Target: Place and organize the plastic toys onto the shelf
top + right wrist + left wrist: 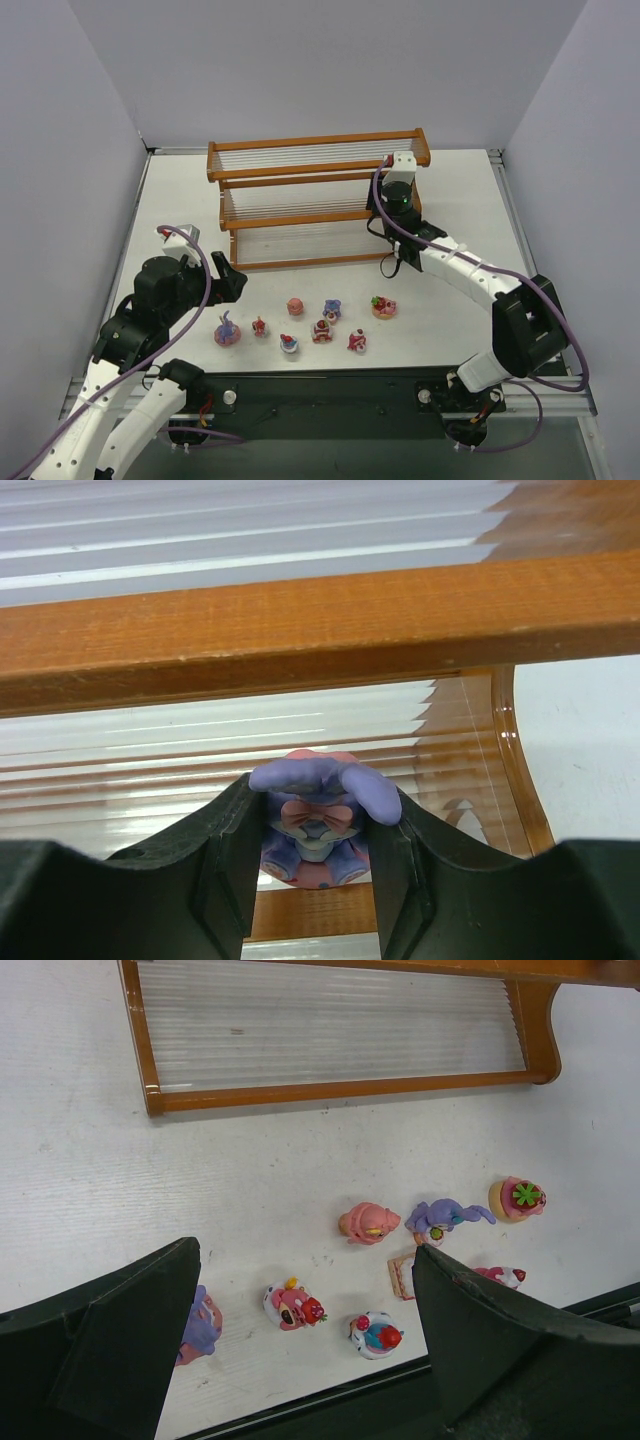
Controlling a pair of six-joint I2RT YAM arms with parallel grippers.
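R claw (320, 800) pinches a purple bunny (315, 832) w/ pink base, at the right end of the shelf (315, 141), which stands by the far edge of the table (470, 210). The bunny is over the pale rods, just under a wooden rail; which tier, I cannot tell. L claw (305, 1255) is spread wide above the near edge. Eight other toys (322, 330) lie there, apart from the shelf.
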